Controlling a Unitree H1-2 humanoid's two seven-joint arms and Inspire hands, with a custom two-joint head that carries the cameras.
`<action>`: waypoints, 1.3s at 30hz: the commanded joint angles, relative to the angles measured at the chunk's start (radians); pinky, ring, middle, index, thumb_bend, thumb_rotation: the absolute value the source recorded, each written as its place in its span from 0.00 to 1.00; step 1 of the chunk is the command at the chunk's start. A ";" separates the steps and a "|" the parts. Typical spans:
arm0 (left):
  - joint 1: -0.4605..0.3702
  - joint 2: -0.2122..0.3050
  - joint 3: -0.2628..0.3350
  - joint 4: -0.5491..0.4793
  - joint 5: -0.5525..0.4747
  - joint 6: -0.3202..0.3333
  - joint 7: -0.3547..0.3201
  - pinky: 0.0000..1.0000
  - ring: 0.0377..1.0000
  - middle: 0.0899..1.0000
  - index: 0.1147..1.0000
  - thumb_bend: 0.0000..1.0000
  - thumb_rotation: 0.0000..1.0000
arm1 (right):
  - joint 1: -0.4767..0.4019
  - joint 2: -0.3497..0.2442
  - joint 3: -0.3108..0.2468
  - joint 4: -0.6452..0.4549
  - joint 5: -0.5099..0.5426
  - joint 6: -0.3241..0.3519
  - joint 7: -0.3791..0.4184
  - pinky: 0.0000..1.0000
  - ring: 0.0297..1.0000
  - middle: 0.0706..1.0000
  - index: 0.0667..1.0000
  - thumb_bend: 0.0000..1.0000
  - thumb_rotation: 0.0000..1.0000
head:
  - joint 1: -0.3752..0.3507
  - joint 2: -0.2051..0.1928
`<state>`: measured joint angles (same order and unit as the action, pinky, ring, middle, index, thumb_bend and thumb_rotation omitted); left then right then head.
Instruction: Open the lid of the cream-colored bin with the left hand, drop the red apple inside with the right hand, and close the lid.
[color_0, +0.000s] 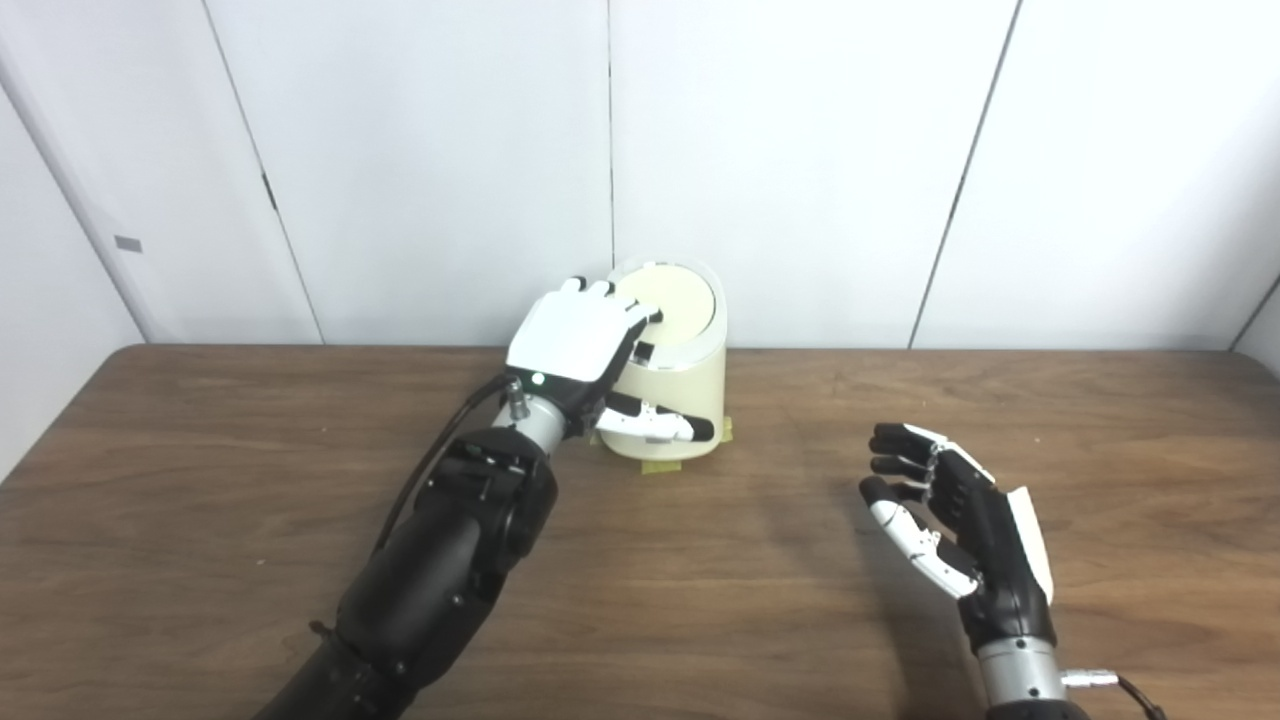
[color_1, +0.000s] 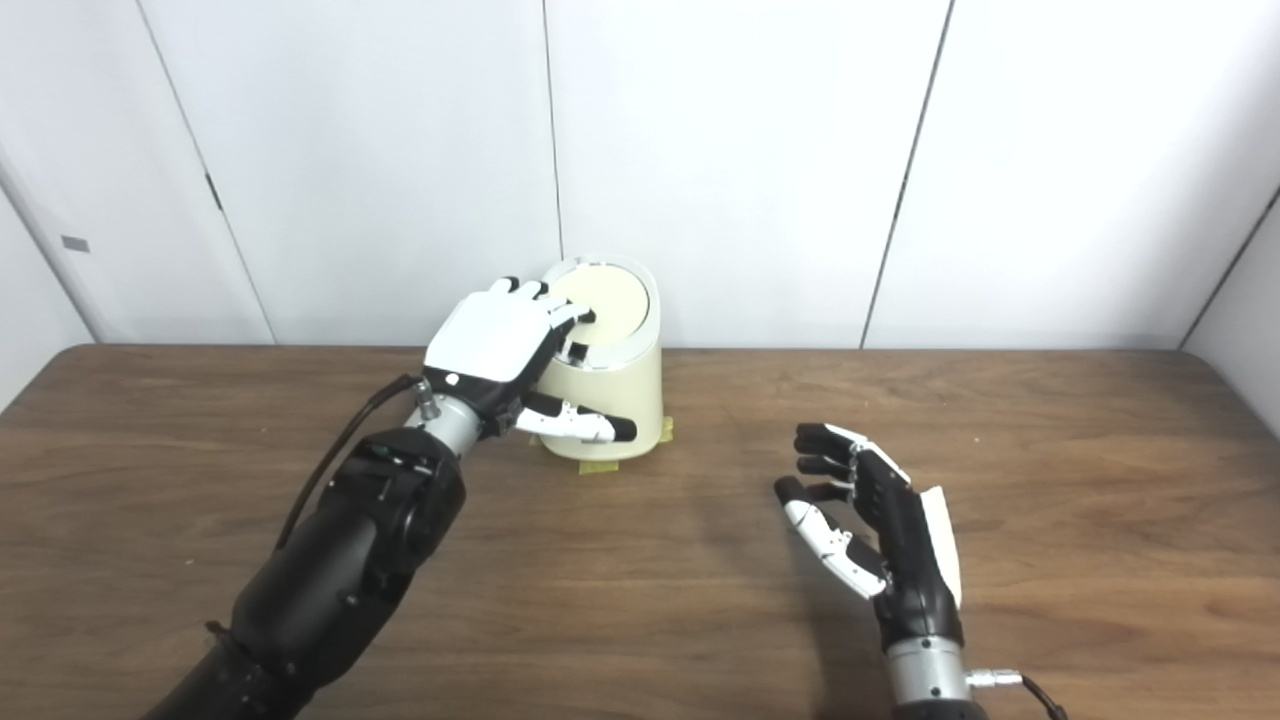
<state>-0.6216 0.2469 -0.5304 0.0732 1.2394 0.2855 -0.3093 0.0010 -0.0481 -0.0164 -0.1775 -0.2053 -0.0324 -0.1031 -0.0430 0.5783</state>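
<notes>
L hand (color_0: 575, 340) rests fingers on closed lid (color_0: 668, 303) of cream bin (color_0: 672, 380), thumb out, grasping nothing. R hand (color_0: 955, 525) spread, empty, over table (color_0: 200, 480). Apple not in view. Risk: sideways push may tip or slide bin.

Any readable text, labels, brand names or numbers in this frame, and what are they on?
None can be read. The bin, its lid, the left hand, the right hand and the table show no lettering. A small grey tag on the wall is too small to read.
</notes>
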 joint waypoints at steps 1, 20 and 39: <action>-0.012 0.030 -0.035 0.069 0.044 -0.018 -0.037 1.00 1.00 0.88 0.84 1.00 0.83 | -0.029 0.001 -0.003 -0.036 0.000 -0.017 -0.003 0.59 0.69 0.70 0.68 0.28 0.42 | 0.000 0.001; 0.105 -0.107 0.211 -0.028 -0.300 -0.190 0.406 1.00 1.00 1.00 1.00 0.61 1.00 | -0.032 0.010 -0.005 -0.032 0.003 -0.012 -0.009 0.59 0.69 0.70 0.68 0.28 0.40 | -0.001 -0.003; 0.392 -0.238 0.466 -0.194 -0.875 -0.550 0.547 0.74 0.82 0.82 0.79 0.20 1.00 | -0.039 0.015 0.000 0.009 -0.011 -0.040 -0.024 0.60 0.70 0.71 0.69 0.24 0.37 | -0.001 -0.007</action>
<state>-0.2227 0.0123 -0.0732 -0.1093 0.3799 -0.2145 0.2214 -0.0029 -0.0351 -0.0164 -0.1576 -0.2136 -0.0204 -0.1163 -0.0445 0.5691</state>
